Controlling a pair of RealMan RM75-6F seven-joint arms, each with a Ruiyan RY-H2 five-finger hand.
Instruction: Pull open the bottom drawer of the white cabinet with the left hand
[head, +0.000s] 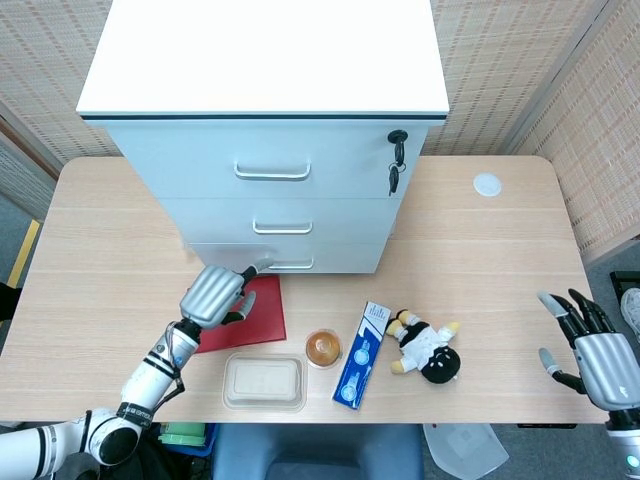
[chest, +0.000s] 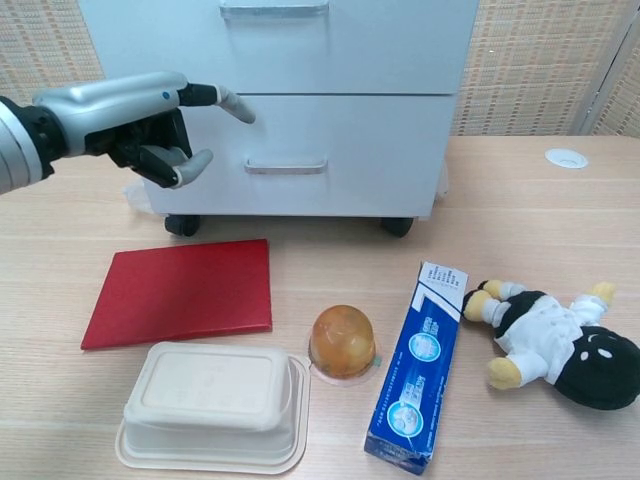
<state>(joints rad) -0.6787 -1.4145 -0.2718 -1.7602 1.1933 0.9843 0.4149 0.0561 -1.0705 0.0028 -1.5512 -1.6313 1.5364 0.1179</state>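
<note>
The white cabinet (head: 270, 140) stands at the back of the table, with three drawers. Its bottom drawer (chest: 290, 155) is closed, with a small silver handle (chest: 286, 166) at its middle, also seen as the handle (head: 289, 264) from the head view. My left hand (chest: 140, 115) hovers in front of the drawer's left part, one finger stretched toward the handle, the others curled, holding nothing. In the head view the left hand (head: 216, 294) is over the red folder. My right hand (head: 590, 350) hangs open at the table's right front edge.
A red folder (chest: 183, 291) lies in front of the cabinet. Nearer the front are a beige lidded tray (chest: 214, 404), an orange jelly cup (chest: 342, 342), a blue toothpaste box (chest: 419, 364) and a plush doll (chest: 560, 343). Keys (head: 396, 160) hang from the top drawer's lock.
</note>
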